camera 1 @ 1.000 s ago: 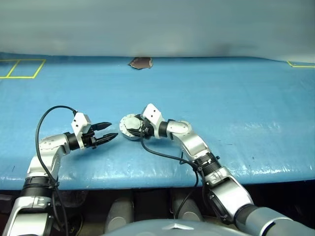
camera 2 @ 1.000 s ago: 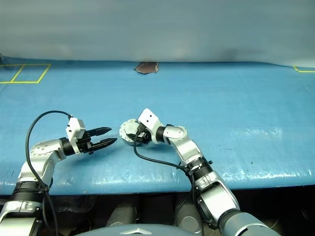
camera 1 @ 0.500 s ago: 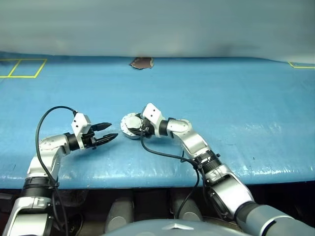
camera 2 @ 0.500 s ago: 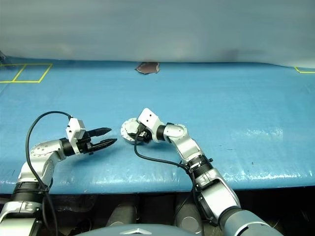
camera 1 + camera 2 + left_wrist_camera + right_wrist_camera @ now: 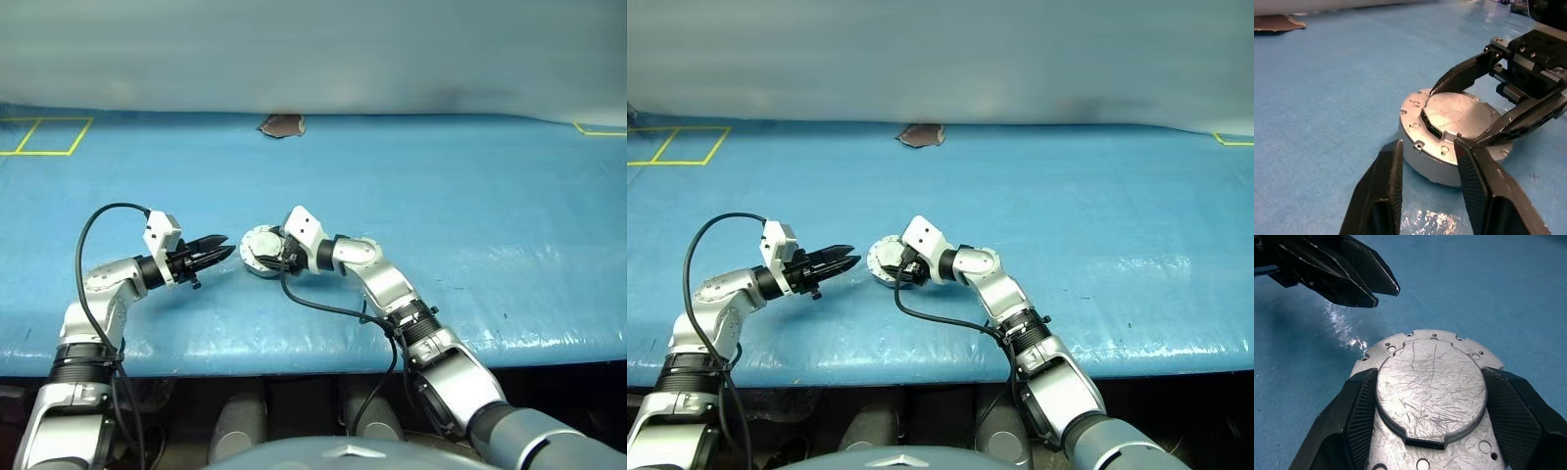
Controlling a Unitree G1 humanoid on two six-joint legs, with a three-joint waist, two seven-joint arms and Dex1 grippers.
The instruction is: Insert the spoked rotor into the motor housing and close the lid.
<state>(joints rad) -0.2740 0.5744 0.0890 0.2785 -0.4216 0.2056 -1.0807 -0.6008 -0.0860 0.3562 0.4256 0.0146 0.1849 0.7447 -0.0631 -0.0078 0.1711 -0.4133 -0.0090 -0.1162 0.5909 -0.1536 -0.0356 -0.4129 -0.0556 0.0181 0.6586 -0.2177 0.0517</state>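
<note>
The motor housing, a short round silver can, stands on the blue table a little left of centre. The lid, a scratched flat disc over a notched, holed rim, lies flat on top of it. My right gripper reaches in from the right and is shut on the lid's raised round part, one finger on each side. Just left of the housing, my left gripper points at its side without touching it. Its fingers stand a narrow gap apart with nothing between them. The spoked rotor is hidden.
A brown patch lies at the table's far edge. Yellow tape marks sit at the back left and back right. The blue table stretches wide to the right. Its front edge runs close under both arms.
My left gripper's fingers have drawn much closer together and tilted slightly up toward the housing. The right gripper and the housing have stayed where they were.
</note>
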